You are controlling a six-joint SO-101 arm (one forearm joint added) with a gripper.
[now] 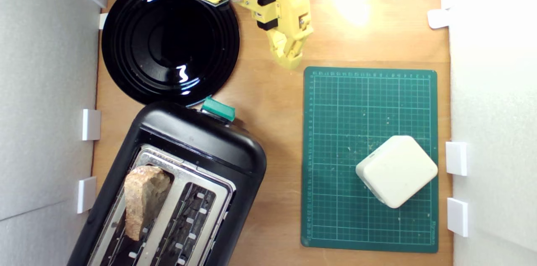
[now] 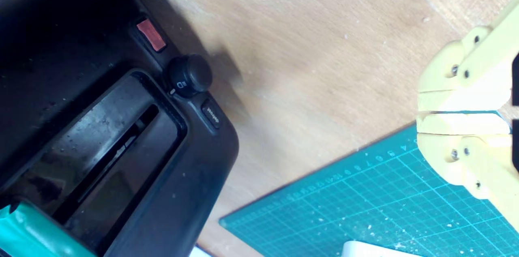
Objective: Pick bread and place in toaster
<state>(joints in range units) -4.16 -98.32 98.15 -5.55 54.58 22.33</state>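
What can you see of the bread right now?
The bread is a thick piece with pale tan, holey crumb and a brown crust. It stands on edge in one slot of the toaster, the slot nearer the exterior view's left, leaning slightly, its top still poking above the shiny metal top plate. Only the toaster touches it. The gripper is shut, well away from it. The wrist view does not show the bread.

bread [image 1: 142, 199] in toaster [image 1: 201, 148] at exterior view's left; plate [image 1: 168, 39] behind; block [image 1: 396, 170] on mat [image 1: 335, 131], right.
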